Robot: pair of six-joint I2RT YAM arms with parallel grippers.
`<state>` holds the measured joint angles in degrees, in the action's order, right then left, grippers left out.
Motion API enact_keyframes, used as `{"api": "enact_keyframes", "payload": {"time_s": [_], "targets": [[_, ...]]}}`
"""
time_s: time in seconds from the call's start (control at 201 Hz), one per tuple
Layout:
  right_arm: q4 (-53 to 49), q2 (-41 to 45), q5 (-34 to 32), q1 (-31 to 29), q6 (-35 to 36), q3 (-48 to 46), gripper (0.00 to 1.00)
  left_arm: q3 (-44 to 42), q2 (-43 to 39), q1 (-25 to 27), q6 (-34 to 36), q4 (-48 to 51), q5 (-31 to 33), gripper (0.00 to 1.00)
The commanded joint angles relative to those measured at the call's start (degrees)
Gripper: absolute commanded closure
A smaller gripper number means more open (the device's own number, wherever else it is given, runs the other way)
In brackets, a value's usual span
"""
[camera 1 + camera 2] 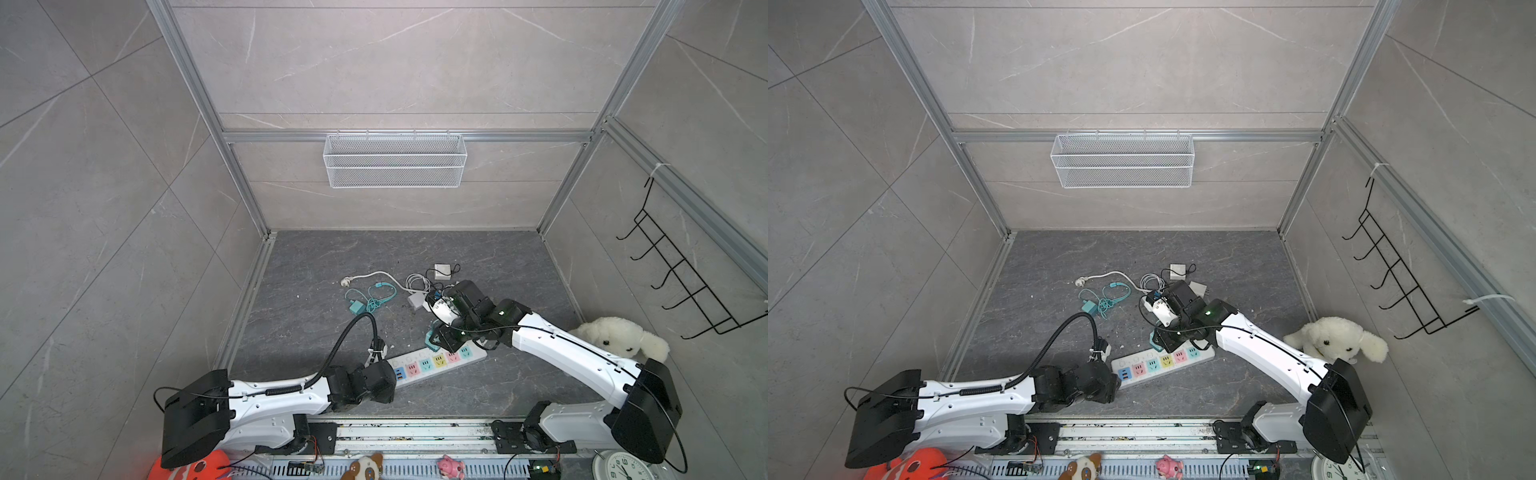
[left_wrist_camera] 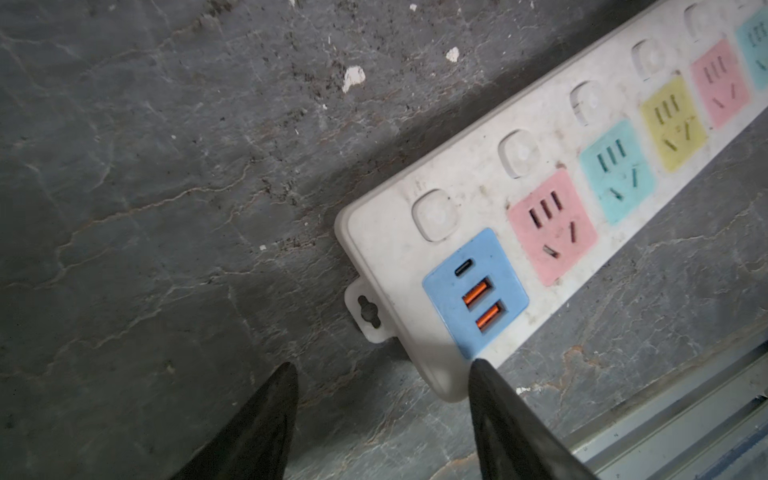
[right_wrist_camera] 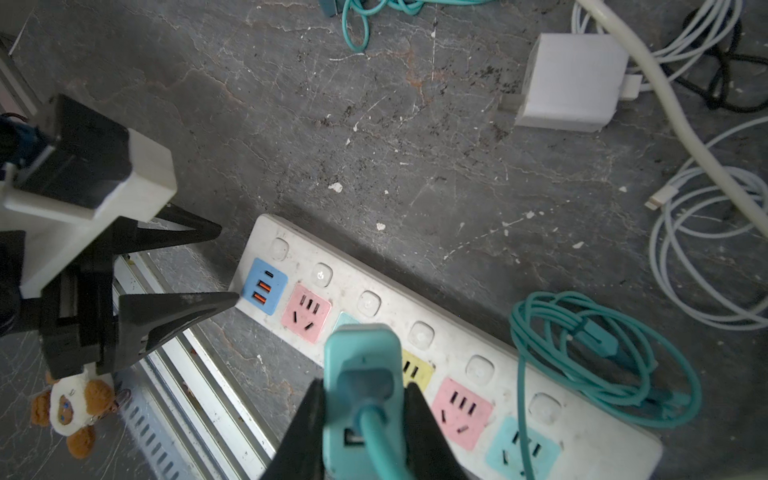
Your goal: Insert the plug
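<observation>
Though both top views barely show it, the right wrist view shows the right gripper (image 3: 363, 384) clamped on the teal plug (image 3: 359, 357) over the power strip (image 3: 451, 347). The left wrist view has the left gripper (image 2: 382, 363) spread apart at the strip's USB end.

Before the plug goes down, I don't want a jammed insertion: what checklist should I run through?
1. Grip: ok. Right gripper is shut on the teal plug.
2. Plug over power strip: ok, covering the teal socket beside the yellow socket.
3. Prongs lined up: cannot tell, hidden under the plug.
4. Strip steadied: cannot tell. Left gripper, jaws open, sits by the USB ports; contact unclear.
5. Target clear of teal cable: ok, it crosses farther along.
</observation>
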<state>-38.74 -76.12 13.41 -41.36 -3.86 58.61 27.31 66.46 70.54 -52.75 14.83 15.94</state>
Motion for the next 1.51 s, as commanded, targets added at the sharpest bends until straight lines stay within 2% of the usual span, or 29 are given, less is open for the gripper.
{"api": "enact_keyframes", "payload": {"time_s": [0.0, 0.473, 0.781, 0.946, 1.105, 1.294, 1.503], "targets": [[1.34, 0.13, -0.84, -0.34, -0.94, -0.17, 0.86, 1.21, 0.87, 0.37, -1.32, -1.59, 1.72, 0.32], [3.03, -1.55, -1.41, -0.34, -1.31, 1.2, 0.86, -1.7, -2.11, 1.15, -2.71, -2.85, 1.34, 0.32], [4.37, -3.06, -1.03, -0.34, -1.24, 2.11, 0.86, 3.16, 6.28, 4.27, -1.32, -2.64, -1.04, 0.3], [5.33, -3.86, -0.07, -0.33, -0.91, 2.39, 0.86, 3.33, 8.55, 4.73, -2.86, -1.81, -0.97, 0.3], [6.35, -4.02, 1.07, -0.33, 0.33, 2.0, 0.86, 2.33, 8.14, 4.61, -4.19, -0.87, 0.92, 0.3], [8.41, -3.9, 2.52, -0.38, 3.44, 0.63, 0.87, 0.59, 5.83, 4.36, -7.44, 1.73, 6.39, 0.3], [13.54, -3.36, 5.11, -0.39, 4.2, -1.83, 0.89, -0.7, 5.81, 4.01, -8.02, -0.5, 9.46, 0.3]]}}
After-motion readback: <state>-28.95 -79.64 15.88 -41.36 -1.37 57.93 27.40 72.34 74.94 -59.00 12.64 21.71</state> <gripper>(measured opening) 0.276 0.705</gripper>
